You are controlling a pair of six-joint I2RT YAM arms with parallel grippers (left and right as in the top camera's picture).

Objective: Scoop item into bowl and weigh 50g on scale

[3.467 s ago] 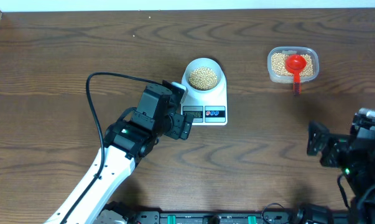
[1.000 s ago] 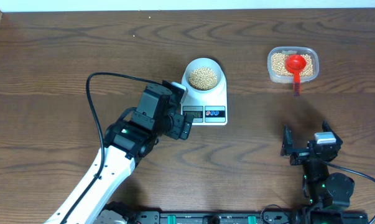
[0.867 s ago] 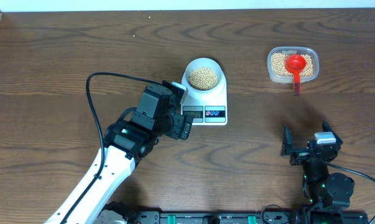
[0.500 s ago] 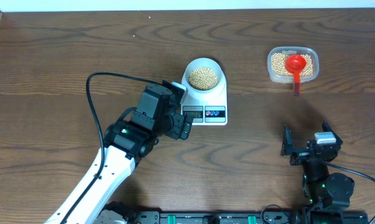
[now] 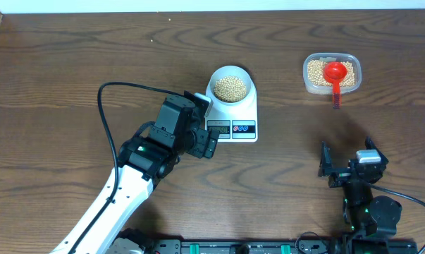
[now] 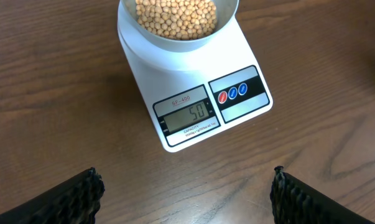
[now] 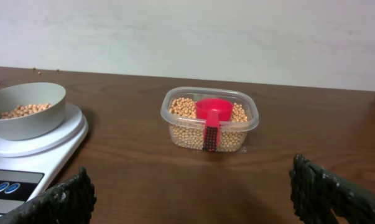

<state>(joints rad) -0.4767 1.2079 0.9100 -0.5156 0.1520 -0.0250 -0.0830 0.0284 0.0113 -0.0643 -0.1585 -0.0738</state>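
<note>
The pale bowl [image 5: 230, 86] holds tan beans [image 5: 230, 87] and stands on the white scale [image 5: 242, 113]. In the left wrist view the bowl [image 6: 226, 20] sits on the scale [image 6: 143, 68], and the display [image 6: 188, 114] reads 50. My left gripper [image 5: 205, 124] is open and empty, just left of the scale's front; it hovers over bare wood in the left wrist view [image 6: 186, 194]. My right gripper [image 5: 347, 166] is open and empty, low at the front right, and faces the tub in the right wrist view [image 7: 193, 193].
A clear plastic tub [image 5: 331, 73] of beans stands at the back right with a red scoop [image 5: 335, 71] resting in it, handle over the front rim. The right wrist view shows the tub [image 7: 175, 127], the scoop [image 7: 211, 112], the bowl [image 7: 27, 111] and a white wall behind.
Since 3.5 s ago my right arm has swung from the table's right edge toward the front centre-right. Over the last second nothing has moved.
</note>
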